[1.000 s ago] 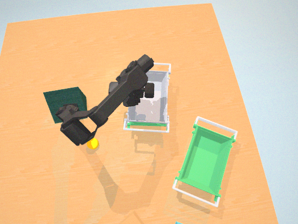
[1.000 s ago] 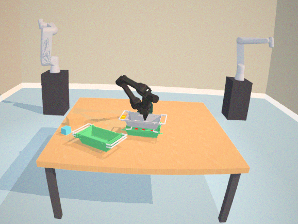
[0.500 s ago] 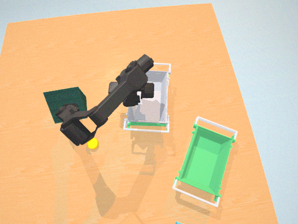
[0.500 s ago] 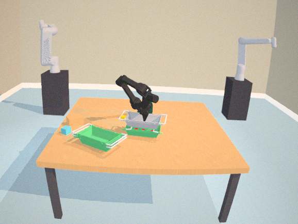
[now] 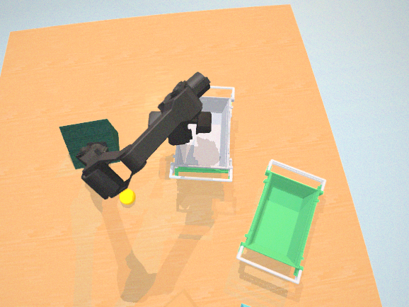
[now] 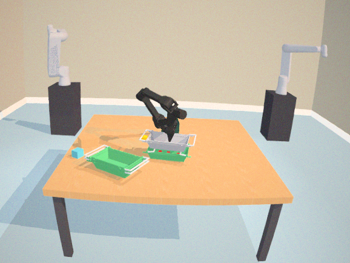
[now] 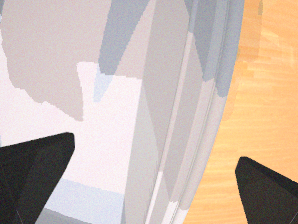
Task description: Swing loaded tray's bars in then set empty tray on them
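The empty grey tray (image 5: pixel 226 136) (image 6: pixel 163 146) (image 7: pixel 105 165) sits above the loaded green tray (image 5: pixel 203 170) (image 6: pixel 166 157), looking about level in the exterior view. Red blocks (image 6: pixel 168 152) show in the gap between the trays. Small white parts of the loaded tray's bars (image 6: pixel 151 151) show under the grey tray; most of them is hidden. The grey tray's own bars stick out over its ends. My gripper (image 5: pixel 192 129) (image 6: pixel 170 140) (image 7: pixel 157 155) is open and empty at the grey tray's long side. In the wrist view one finger is over the tray's inside, the other beyond its wall.
A second green tray (image 5: pixel 279 219) (image 6: pixel 112 166) with its bars out stands off to the side. A yellow ball (image 5: pixel 127 197) (image 6: pixel 145 137) lies near the arm. A cyan cube (image 6: pixel 77 153) is near the table edge. The dark green base block (image 5: pixel 71 138) is under the arm.
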### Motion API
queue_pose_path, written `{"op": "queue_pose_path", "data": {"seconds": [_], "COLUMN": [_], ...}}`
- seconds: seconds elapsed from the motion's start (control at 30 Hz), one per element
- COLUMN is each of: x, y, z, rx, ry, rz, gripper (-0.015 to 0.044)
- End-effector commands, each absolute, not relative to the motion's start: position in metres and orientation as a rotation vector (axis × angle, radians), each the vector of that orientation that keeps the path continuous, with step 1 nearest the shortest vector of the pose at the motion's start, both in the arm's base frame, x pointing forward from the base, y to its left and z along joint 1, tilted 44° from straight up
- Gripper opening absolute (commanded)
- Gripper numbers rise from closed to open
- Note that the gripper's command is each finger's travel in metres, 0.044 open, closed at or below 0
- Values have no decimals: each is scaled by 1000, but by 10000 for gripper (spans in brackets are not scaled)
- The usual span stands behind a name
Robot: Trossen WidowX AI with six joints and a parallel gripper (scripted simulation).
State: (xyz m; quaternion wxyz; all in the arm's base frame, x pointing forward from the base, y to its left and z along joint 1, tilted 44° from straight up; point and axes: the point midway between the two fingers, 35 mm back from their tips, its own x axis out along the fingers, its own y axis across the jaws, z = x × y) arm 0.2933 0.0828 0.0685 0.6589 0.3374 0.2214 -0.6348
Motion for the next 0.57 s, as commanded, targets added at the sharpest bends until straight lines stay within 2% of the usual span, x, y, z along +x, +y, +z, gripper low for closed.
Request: {"op": "queue_pose_path", "data": {"seconds": [0.0, 0.33, 0.53], "x": [294, 282, 272], "y": [99, 147, 150], "z": [84, 138, 139], "rx": [786, 812, 795], "ry": [513, 560, 565], "rz": [-1405, -1302, -1287], "gripper": [440, 440, 440]}}
